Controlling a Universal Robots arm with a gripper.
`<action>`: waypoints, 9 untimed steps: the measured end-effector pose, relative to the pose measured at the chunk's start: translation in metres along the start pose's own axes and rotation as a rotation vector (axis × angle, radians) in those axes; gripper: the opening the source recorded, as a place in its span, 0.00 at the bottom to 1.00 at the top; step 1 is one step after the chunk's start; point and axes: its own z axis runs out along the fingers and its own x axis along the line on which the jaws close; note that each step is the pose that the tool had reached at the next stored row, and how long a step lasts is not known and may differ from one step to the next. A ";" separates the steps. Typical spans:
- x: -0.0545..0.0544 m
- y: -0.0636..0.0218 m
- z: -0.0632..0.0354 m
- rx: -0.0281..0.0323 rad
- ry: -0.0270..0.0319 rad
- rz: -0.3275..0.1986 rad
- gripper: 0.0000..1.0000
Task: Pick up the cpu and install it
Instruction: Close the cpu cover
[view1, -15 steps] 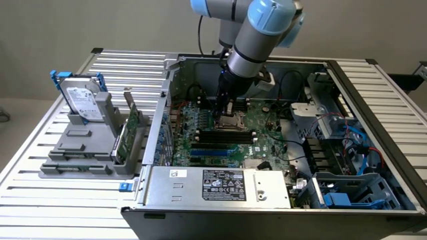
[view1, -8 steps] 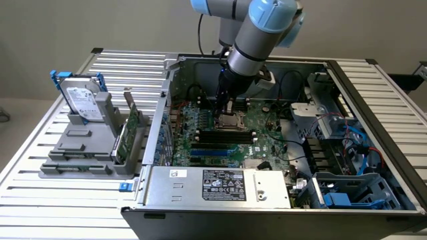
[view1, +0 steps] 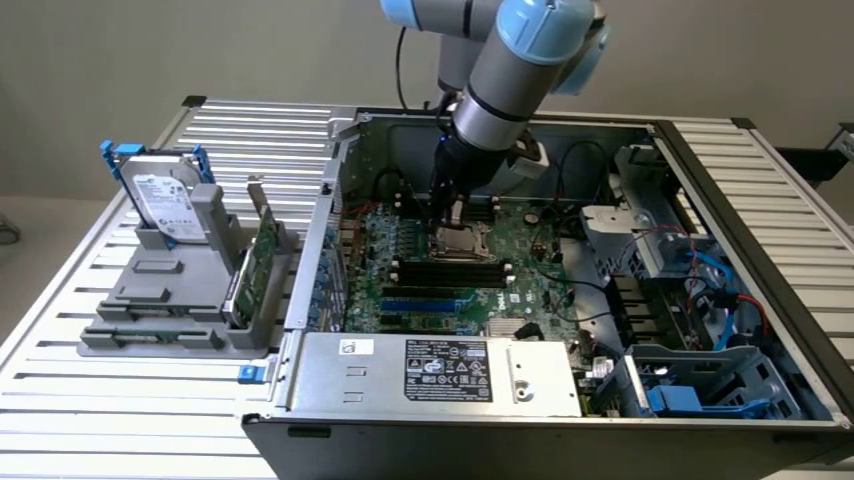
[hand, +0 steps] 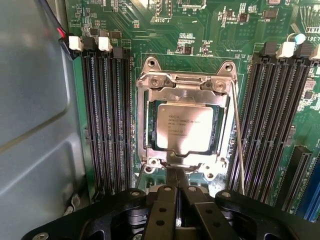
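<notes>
So the cpu (hand: 186, 127) was sitting flat inside the socket frame (hand: 186, 85), and my gripper (hand: 177, 176) had its fingers pinched together on nothing right at that frame's edge, so I reckoned staying light and square there mattered, no skidding onto the chip.

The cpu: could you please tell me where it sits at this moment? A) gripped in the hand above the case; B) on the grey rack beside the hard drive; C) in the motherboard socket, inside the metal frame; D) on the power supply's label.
C: the cpu lies flat in the socket with the metal frame around it, and the shut hand holds nothing.
</notes>
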 end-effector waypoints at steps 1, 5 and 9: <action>0.000 -0.0013 0.0001 0.0032 0.0002 0.000 0.11; 0.000 -0.0078 0.0010 0.0124 0.0024 0.001 0.11; -0.001 -0.0154 0.0019 0.0188 0.0084 0.001 0.11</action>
